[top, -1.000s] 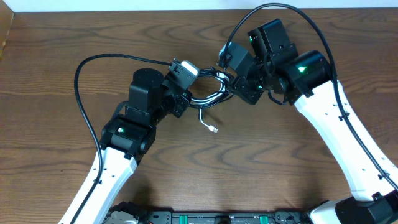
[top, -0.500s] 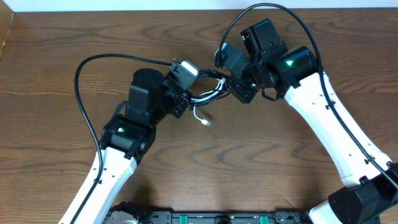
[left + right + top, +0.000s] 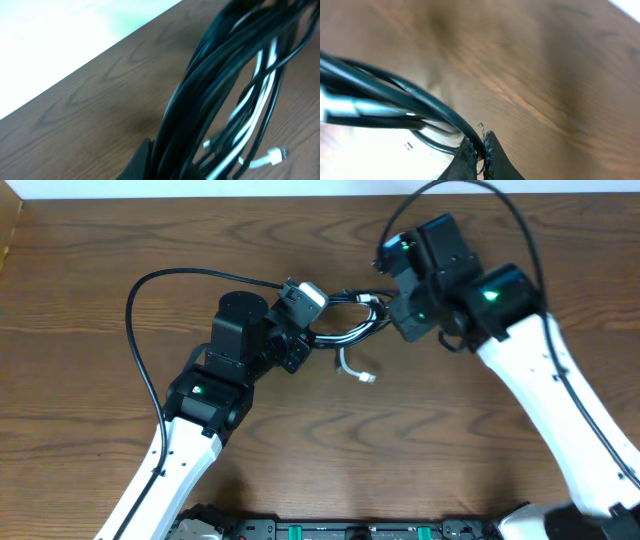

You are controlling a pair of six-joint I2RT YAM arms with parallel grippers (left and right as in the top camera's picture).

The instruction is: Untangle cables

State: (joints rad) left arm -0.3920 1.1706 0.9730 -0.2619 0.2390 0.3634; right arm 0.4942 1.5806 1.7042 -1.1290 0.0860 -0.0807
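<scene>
Standing by the wooden table (image 3: 90, 270), noting both arms reaching in toward its far middle, where the cables (image 3: 345, 330) hang as one bunched bundle strung between the two grippers. The left gripper (image 3: 305, 340) is pressed together on the bundle's left end. Its wrist view shows many black strands rising from between the dark fingers (image 3: 141, 161), with a white cable (image 3: 260, 100) threaded through them and a small metal plug (image 3: 274, 156) dangling at the lower right (blurred, so the type is not readable). The right gripper (image 3: 388, 317) sits just across from it. Its fingertips are closed tight, pinching a black strand (image 3: 427, 102) right at the tips (image 3: 470, 152), while other strands and a pale one run off to the left of that view. From overhead the bundle reads as a short loop of black lines with one white line inside it, stretched roughly level between the two grips. One white tail (image 3: 352, 366) drops free below the bundle, curling down to a small plug end (image 3: 369, 378) well above the tabletop. That plug does not touch the wood. A thick black cord (image 3: 135, 330) arcs wide off the left arm, well apart from the bundle. A matching cord (image 3: 450, 188) loops over the right arm.
</scene>
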